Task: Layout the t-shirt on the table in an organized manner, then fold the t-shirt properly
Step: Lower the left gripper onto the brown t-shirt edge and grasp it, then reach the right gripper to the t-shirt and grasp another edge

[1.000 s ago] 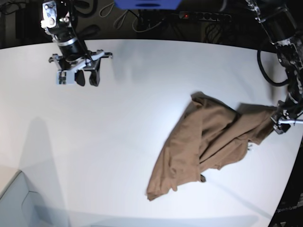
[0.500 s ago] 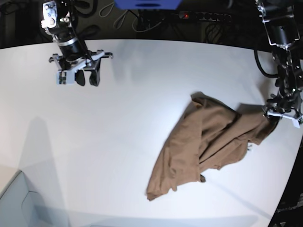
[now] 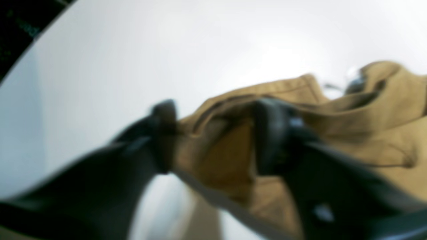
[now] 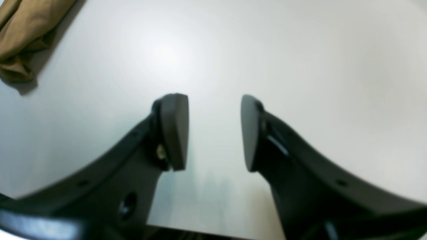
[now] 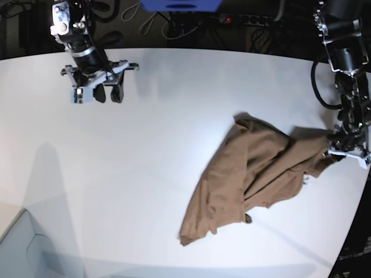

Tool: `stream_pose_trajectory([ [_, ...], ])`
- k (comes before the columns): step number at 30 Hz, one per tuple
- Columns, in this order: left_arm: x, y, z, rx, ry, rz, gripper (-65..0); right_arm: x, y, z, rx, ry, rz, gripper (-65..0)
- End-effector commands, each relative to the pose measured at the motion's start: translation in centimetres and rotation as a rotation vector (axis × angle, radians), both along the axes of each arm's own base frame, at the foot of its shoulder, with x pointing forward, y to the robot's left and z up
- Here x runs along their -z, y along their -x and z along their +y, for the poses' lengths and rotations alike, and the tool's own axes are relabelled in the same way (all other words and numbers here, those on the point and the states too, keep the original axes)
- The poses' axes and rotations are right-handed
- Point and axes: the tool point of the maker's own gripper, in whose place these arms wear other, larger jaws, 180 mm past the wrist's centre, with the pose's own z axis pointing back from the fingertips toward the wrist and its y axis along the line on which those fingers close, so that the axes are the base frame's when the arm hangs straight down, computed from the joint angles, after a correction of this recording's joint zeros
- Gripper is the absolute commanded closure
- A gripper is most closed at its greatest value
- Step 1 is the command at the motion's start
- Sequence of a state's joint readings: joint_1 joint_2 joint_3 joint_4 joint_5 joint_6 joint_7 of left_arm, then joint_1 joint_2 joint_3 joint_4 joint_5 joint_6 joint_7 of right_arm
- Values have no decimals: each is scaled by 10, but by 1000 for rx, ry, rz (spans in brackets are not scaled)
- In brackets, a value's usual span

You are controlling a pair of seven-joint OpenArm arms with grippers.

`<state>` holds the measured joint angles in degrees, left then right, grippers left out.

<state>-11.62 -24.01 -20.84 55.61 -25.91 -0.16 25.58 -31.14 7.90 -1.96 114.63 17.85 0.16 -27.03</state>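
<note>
The brown t-shirt (image 5: 249,174) lies crumpled on the right half of the white table (image 5: 145,174). My left gripper (image 5: 346,152) is at the shirt's right edge, near the table's rim. The blurred left wrist view shows that gripper (image 3: 215,136) with its fingers (image 3: 163,133) about half open and closing on either side of a bunch of the t-shirt (image 3: 367,133). My right gripper (image 5: 107,92) hovers over bare table at the far left, well away from the cloth. The right wrist view shows it (image 4: 215,133) open and empty, with a corner of the t-shirt (image 4: 23,36) at the top left.
Dark cables and a power strip (image 5: 249,20) lie beyond the table's far edge. A pale box corner (image 5: 23,249) sits at the bottom left. The table's curved rim (image 5: 353,220) runs close to the shirt on the right.
The left gripper has come down onto the shirt's right edge and its fingers have narrowed around the cloth. The right arm and the shirt have barely moved.
</note>
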Motion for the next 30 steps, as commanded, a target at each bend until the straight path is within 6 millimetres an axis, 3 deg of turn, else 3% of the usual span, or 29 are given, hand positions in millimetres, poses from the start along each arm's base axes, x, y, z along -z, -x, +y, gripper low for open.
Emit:
stream_pose_trajectory([
  [1,-14,-11,6,6,-24,-31,-238,-8,-4,0,0,-2,-36,-262],
  [6,-4,-12,-2,32,-24,1,0,-8,-4,0,-1,0,-36,-263],
  [9,-10,-16,-4,37,-23,-17,-9,-8,-4,-1,0,1,-36,-263],
  [14,-49,-14,-14,86,-75,-103,-2,-17,-18,-3,0,6,-76,-265],
  [16,-72,0,-11,80,-89,-142,-2,-24,-28,-3,0,6,-105,-265],
  [20,-107,24,-26,74,-80,-204,-2,-35,-44,0,-7,2,-152,-265],
  [25,-128,74,-38,41,-73,-192,-2,-37,-58,40,-100,-49,-171,-267],
  [30,-93,107,-43,24,-28,-75,-2,-21,-65,102,-255,-100,-138,-267],
])
